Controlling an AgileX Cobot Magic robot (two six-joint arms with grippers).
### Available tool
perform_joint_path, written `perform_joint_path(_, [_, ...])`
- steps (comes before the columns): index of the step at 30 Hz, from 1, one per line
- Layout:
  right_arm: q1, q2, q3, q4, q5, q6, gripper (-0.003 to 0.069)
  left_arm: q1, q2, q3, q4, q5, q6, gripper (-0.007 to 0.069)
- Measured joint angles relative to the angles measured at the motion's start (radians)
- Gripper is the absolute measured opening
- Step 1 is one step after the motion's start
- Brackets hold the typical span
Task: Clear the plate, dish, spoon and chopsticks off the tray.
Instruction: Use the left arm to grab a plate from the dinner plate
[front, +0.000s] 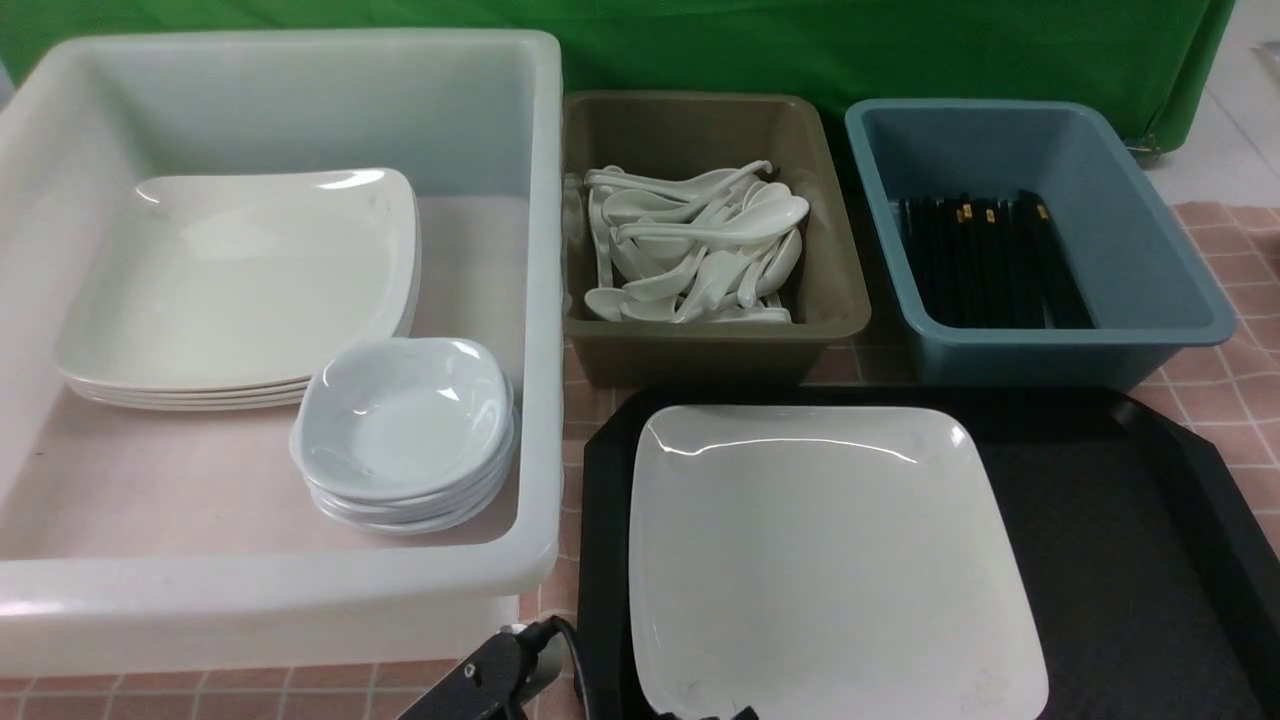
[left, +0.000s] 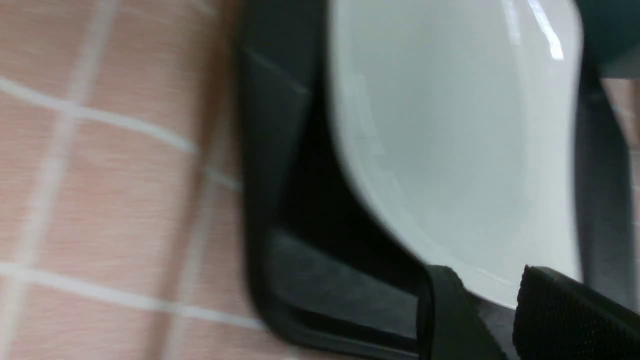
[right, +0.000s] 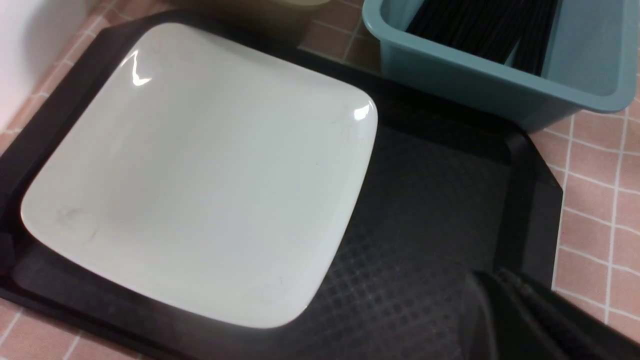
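The plate (front: 830, 560) is being flanked at its 6 o'clock edge by the parted left gripper (left: 487, 287); the closed right gripper (right: 492, 285) is being held over the tray (right: 435, 200).

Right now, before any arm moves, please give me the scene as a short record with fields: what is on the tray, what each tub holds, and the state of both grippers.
On tray: only the plate, on the left part of the tray
White tub: stack of large plates, stack of small dishes
Olive tub: white spoons
Blue tub: black chopsticks
Left gripper: open, at the plate's near edge
Right gripper: shut, holding nothing, over the tray's right side
Left to clear: the plate
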Motion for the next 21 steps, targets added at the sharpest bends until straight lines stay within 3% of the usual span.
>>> perform_joint_path(3, [0.000,0.000,0.000,0.000,0.000,0.002,0.0030,0.000,-0.001,-0.011,-0.117,0.027,0.099,0.0212])
perform_joint_path(9, [0.000,0.000,0.000,0.000,0.000,0.003,0.0030,0.030,-0.004,-0.049,-0.130,0.039,0.172,0.0265])
perform_joint_path(15, [0.000,0.000,0.000,0.001,0.001,0.007,0.0030,0.227,-0.005,-0.058,-0.107,0.342,0.237,0.0345])
perform_joint_path(21, [0.000,0.000,0.000,0.001,0.001,0.016,0.0030,0.298,-0.005,-0.058,-0.071,0.401,0.250,0.0375])
